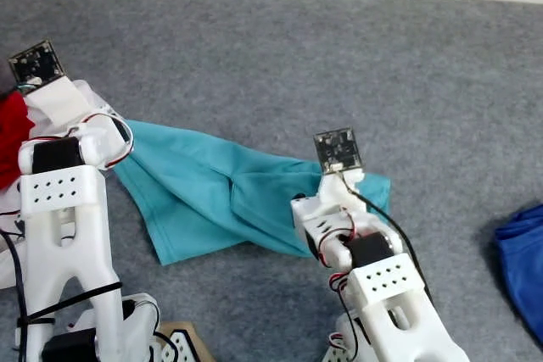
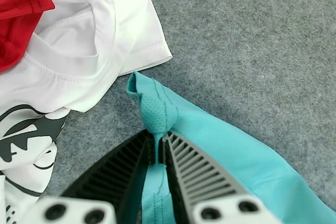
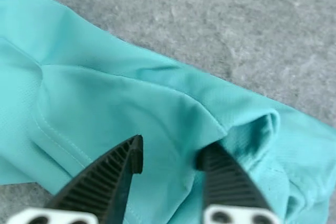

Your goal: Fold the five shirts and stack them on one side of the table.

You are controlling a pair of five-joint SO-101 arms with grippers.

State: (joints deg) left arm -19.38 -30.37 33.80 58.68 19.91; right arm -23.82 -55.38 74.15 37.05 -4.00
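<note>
Two grippers meet the crumpled teal mesh shirt: we see the left gripper with fingers clamped on a bunched corner, the right gripper with fingers spread apart, cloth spanning beneath them. Beyond the left fingertips lies a white printed fabric shirt.

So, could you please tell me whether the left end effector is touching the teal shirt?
Touching. The left wrist view shows the left end effector closed on a bunched corner of the teal shirt, with the cloth pinched between its jaws.
</note>
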